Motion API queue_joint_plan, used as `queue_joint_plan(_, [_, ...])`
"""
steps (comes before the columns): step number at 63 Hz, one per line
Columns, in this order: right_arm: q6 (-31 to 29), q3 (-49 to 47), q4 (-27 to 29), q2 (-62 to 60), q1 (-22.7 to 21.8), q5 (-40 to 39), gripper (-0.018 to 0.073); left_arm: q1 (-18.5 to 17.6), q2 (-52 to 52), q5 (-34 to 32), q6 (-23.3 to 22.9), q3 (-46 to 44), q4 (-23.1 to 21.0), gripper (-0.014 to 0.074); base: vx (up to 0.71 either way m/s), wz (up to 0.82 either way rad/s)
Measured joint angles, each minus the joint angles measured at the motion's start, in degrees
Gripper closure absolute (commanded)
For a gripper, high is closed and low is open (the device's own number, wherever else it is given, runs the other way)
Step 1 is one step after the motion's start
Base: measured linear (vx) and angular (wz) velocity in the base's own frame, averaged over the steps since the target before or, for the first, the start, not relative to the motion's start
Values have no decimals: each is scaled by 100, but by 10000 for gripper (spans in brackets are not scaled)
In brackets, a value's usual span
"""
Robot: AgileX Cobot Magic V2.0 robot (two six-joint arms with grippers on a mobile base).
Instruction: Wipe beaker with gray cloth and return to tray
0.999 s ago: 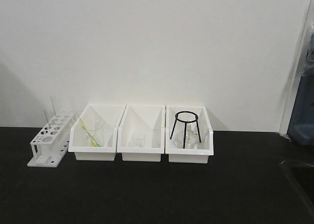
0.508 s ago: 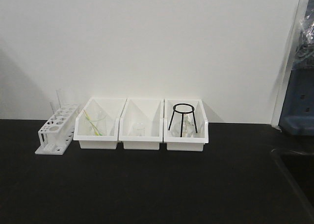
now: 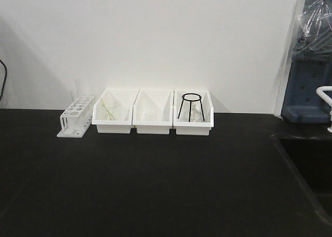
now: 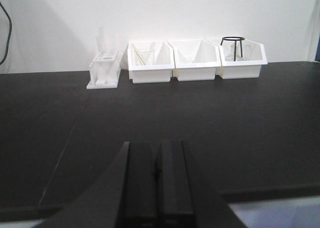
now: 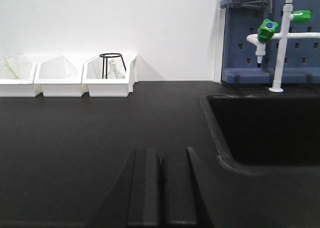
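My left gripper (image 4: 157, 150) and right gripper (image 5: 161, 155) are clamped together, empty. No cloth or tray in view. The likely beaker (image 3: 150, 114) sits faint in the middle bin (image 3: 153, 127), so I could grab the wrong glass.

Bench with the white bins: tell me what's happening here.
Nothing is being handled. The left gripper and right gripper are both shut and empty, in front of the black bench. Three white bins and a test tube rack stand by the back wall. No cloth or tray is in view.
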Motion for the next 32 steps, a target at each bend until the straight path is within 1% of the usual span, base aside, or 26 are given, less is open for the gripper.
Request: queue_joint_plan(32, [0,0,0,0,0,0,571,0,0,0,0,0,0,603,-44,-1])
